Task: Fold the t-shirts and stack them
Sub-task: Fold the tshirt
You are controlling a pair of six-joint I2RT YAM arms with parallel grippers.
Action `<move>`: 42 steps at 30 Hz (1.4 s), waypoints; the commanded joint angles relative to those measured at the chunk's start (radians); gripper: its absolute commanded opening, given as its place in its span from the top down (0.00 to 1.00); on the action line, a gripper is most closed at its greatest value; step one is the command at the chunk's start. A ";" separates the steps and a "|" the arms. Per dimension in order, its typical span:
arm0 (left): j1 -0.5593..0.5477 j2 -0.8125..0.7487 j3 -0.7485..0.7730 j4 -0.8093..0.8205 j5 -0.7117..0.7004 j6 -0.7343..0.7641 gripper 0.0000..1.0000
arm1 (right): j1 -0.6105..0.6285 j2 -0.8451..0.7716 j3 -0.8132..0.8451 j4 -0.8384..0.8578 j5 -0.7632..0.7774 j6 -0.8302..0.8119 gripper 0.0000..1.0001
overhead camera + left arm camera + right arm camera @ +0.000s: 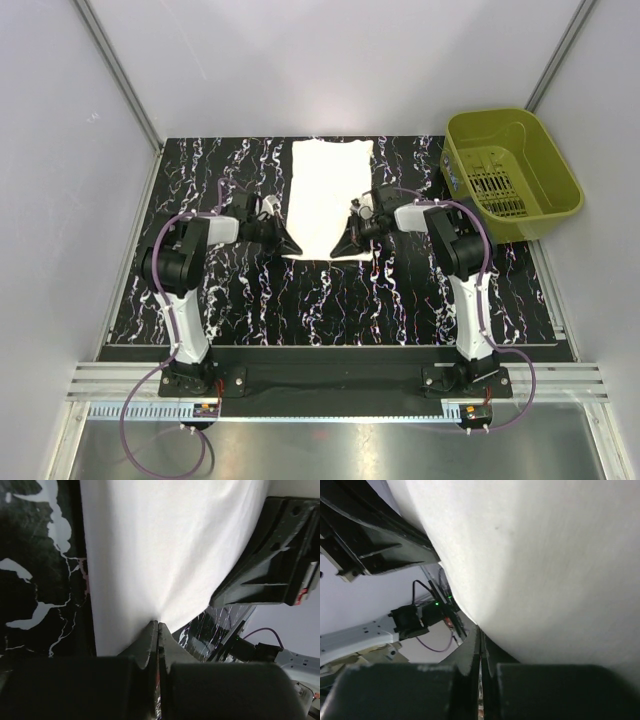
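An off-white t-shirt (pixel 325 190) lies as a long narrow strip on the black marbled table (pixel 250 300), plain side up. My left gripper (pixel 292 245) is at its near left corner and my right gripper (pixel 345 240) near the middle of its near edge. In the left wrist view the cloth (pixel 165 545) puckers down into the left gripper (pixel 158 625), whose jaws are shut on its edge. In the right wrist view the cloth (pixel 545 565) drapes over the right gripper (pixel 481 630), its jaws also shut on the hem.
An olive-green plastic basket (pixel 510 170) stands at the table's back right corner. White walls enclose the table on three sides. The other arm's gripper body looms close in each wrist view, the right one (pixel 275 560) and the left one (pixel 365 535).
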 commanded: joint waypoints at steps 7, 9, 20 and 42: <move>0.051 0.022 -0.066 -0.066 -0.127 0.081 1.00 | -0.123 -0.058 -0.154 -0.059 0.086 -0.140 1.00; 0.053 0.021 -0.077 -0.083 -0.128 0.087 1.00 | -0.145 -0.080 -0.196 -0.074 0.133 -0.157 1.00; 0.053 -0.165 -0.158 -0.210 -0.162 0.191 1.00 | -0.159 -0.238 -0.297 -0.180 0.246 -0.245 1.00; 0.054 0.114 0.198 0.342 0.038 -0.164 0.94 | -0.163 -0.030 0.151 0.091 0.239 -0.044 1.00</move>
